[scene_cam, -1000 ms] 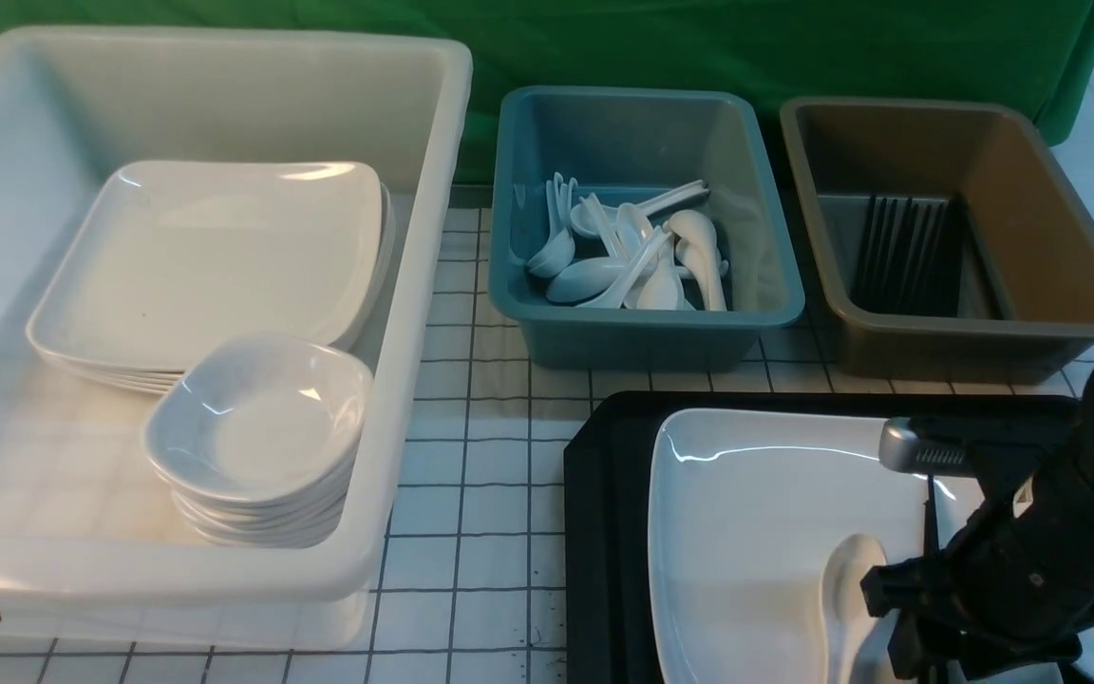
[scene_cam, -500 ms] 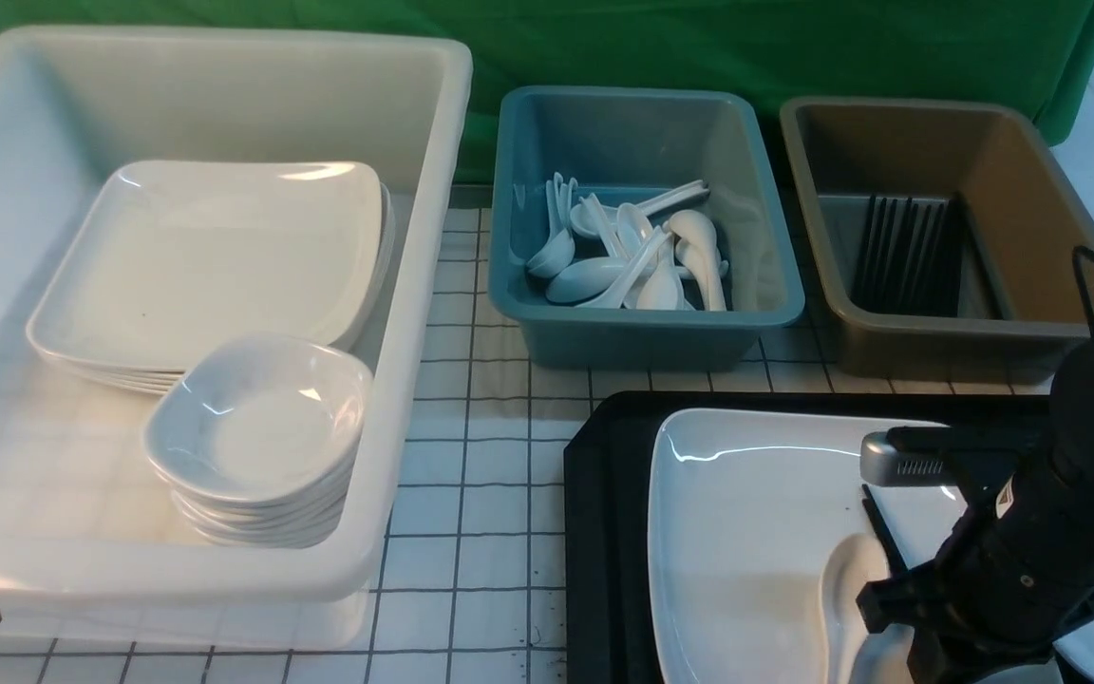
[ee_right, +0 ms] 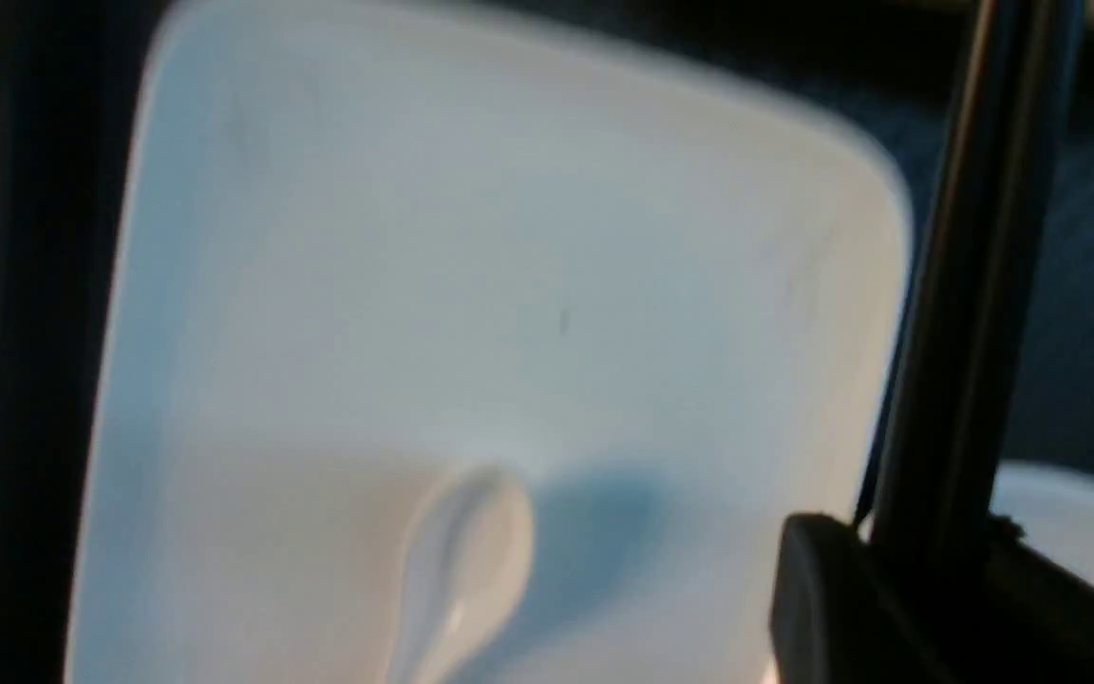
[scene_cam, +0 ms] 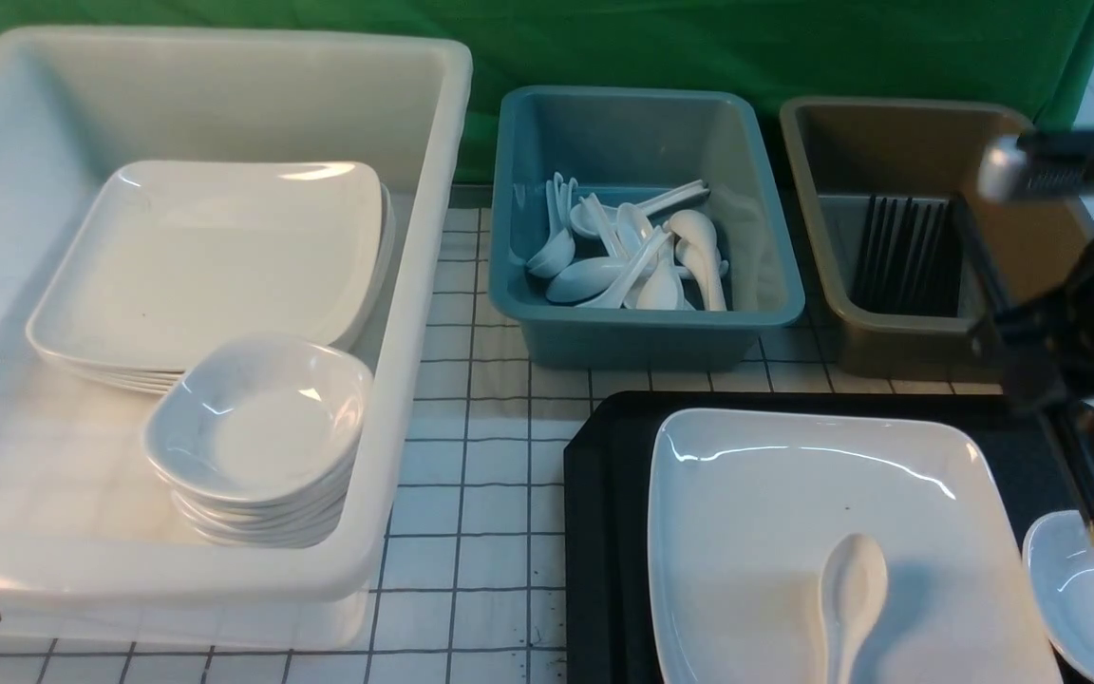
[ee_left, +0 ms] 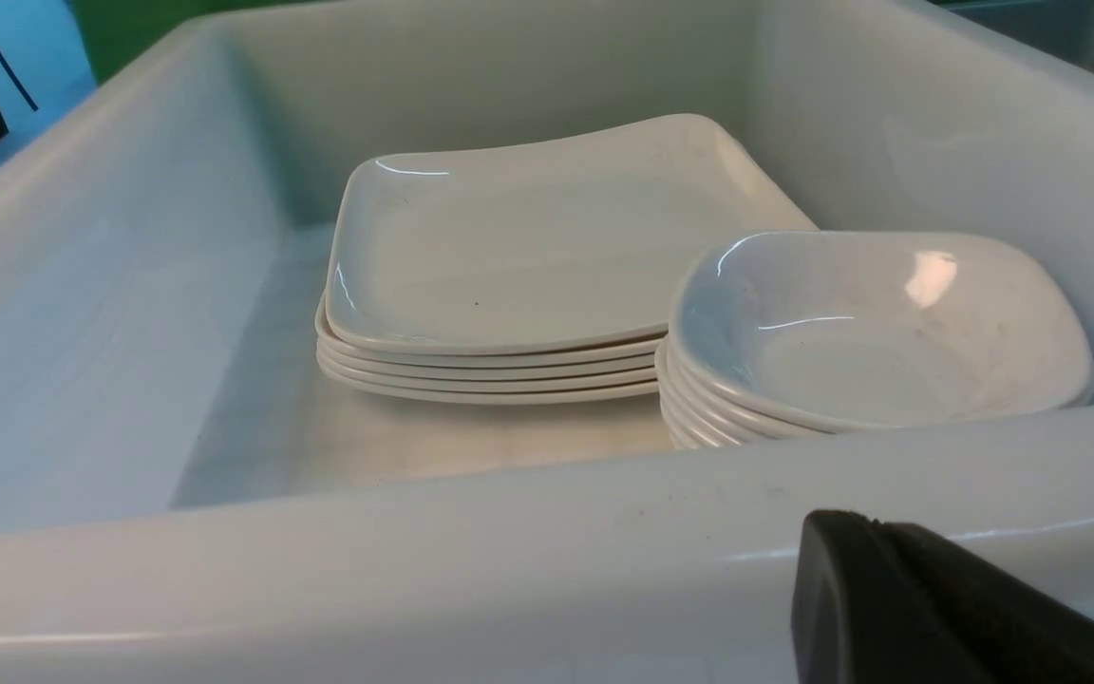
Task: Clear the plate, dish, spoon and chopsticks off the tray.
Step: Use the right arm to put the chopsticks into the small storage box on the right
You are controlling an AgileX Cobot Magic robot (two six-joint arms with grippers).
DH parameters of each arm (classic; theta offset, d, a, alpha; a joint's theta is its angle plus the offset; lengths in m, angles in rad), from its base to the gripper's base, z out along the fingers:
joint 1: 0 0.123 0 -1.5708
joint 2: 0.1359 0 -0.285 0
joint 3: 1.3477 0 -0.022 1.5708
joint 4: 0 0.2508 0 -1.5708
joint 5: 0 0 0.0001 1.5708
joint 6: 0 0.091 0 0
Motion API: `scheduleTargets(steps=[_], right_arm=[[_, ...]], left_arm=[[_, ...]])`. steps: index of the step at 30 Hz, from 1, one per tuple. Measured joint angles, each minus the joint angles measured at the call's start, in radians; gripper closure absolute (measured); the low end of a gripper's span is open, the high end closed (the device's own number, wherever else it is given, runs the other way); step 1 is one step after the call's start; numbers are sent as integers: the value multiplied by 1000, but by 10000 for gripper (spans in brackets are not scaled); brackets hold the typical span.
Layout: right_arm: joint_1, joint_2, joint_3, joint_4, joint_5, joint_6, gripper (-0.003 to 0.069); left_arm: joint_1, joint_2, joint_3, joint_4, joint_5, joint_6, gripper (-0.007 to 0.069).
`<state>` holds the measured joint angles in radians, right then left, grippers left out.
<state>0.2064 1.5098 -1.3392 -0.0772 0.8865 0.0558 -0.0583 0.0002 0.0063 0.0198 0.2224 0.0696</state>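
Right fingers (scene_cam: 1031, 380) clamped on chopsticks (scene_cam: 1091, 502), which hang steeply, tips down, over dish (scene_cam: 1079, 617) at right end of tray (scene_cam: 604, 532). Brown tub (scene_cam: 889, 328) lies just beyond. Left fingers (ee_left: 889, 598) together, idle beside white tub (scene_cam: 224, 38).

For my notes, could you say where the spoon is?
In the front view, the spoon lies on the plate, robot's right side, left of the dish.

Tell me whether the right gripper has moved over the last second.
Yes. The right gripper, shut on the chopsticks, has risen from low over the plate to the far rim of the tray, nearer the brown tub.
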Motion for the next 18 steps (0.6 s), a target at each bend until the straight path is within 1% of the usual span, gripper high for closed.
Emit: scheduleTargets(steps=[2,3,4,5,10,12,14,16,17,18], right_arm=[[-32,24,-73,-3,-100,0,501],[-45,43,-97,-5,-194,0,501],[-47,46,-100,-5,-212,0,501],[-66,77,-116,-6,-382,0,501],[-83,181,-121,-6,-723,16,501],[-83,224,-121,-6,-798,18,500],[-83,283,-121,-6,-862,19,482],[-83,343,-121,-6,-898,19,444],[-83,350,-121,-6,-900,19,438],[-83,399,-121,-5,-904,24,392]], left_arm=[[0,0,0,0,0,0,603],[0,0,0,0,0,1,603],[0,0,0,0,0,1,603],[0,0,0,0,0,2,603],[0,0,0,0,0,1,603],[0,0,0,0,0,1,603],[0,0,0,0,0,1,603],[0,0,0,0,0,1,603],[0,0,0,0,0,1,603],[0,0,0,0,0,1,603]])
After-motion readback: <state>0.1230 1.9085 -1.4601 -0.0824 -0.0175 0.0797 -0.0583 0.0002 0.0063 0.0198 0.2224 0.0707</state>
